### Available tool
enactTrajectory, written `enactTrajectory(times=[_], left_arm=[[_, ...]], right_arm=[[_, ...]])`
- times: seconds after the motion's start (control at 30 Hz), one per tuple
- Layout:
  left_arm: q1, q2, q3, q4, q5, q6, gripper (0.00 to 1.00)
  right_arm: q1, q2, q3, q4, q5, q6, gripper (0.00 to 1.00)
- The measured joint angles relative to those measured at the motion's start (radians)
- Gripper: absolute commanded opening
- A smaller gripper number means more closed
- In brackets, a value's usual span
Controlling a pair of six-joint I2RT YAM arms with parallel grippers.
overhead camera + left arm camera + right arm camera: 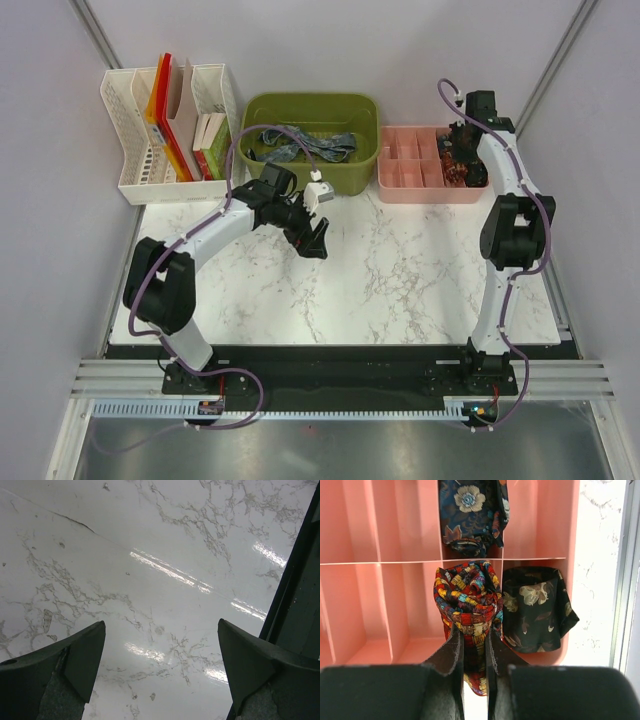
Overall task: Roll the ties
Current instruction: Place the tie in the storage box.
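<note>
Looking down on a marble desk (400, 290), pretty shiny. Lined up along the far edge, going by size: got a white file rack (120, 115) at the far left corner, an olive green bin (350, 180) around the middle, and a pink divided tray (420, 195) at the far right corner.

Over at the left gripper (318, 243): hanging above bare marble just in front of the bin, spread wide with nothing in it.

Over at the right gripper (474, 630): up above the pink tray, pinched tight on the lower part of a rolled red-orange tie (467, 597). Sitting upright at a near-row compartment, just beside a rolled black tie with gold leaves (535, 610). Can't tell if actually touching the tray floor.

Back in the bin, seeing a blue-grey tie (300, 147) lying loose, not rolled at all.

Also spotted a rolled navy floral tie (470, 510) in the compartment right behind the red-orange one.
</note>
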Motion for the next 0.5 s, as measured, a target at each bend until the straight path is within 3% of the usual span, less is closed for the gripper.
enactTrajectory(times=[0.5], left_arm=[[0.001, -0.008, -0.038, 0.002, 0.003, -0.016, 1.00]], right_arm=[[0.006, 0.100, 0.000, 0.004, 0.032, 0.016, 0.00]])
